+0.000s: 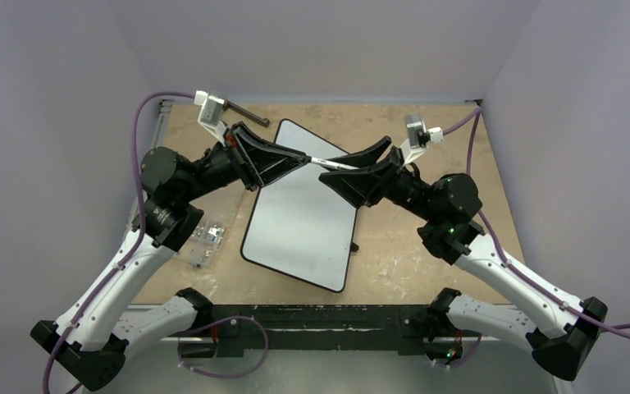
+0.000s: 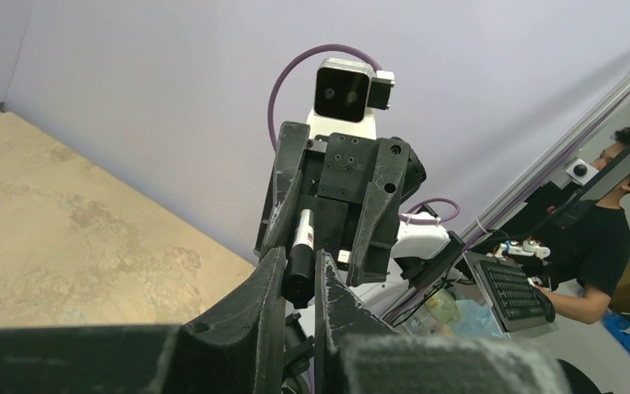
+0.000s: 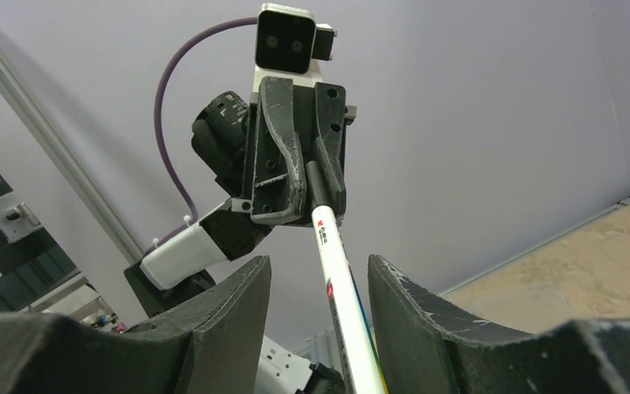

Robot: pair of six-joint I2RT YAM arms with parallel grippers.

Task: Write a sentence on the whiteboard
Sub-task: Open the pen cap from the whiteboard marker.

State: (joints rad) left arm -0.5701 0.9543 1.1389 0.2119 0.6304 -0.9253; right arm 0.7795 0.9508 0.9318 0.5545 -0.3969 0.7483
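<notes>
While the whiteboard (image 1: 295, 226) lies flat and skewed mid-table, the left gripper (image 1: 302, 158) above its far end clamps the marker (image 3: 340, 271) by its black end; the right gripper (image 1: 330, 172) has its jaws apart, flanking the white barrel without touching.

1x whiteboard (image 1: 295, 222) — 1x marker (image 3: 333, 263) — 1x screw box (image 1: 205, 238)

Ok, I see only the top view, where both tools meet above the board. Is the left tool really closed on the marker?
Observer: Yes. In the left wrist view the left tool pinches the black end of the marker.
Operator: And the right tool, does it grip the marker too?
Observer: Not yet. In the right wrist view the right tool is open. Its fingers stand apart from the white barrel, with a gap on each side.
</notes>
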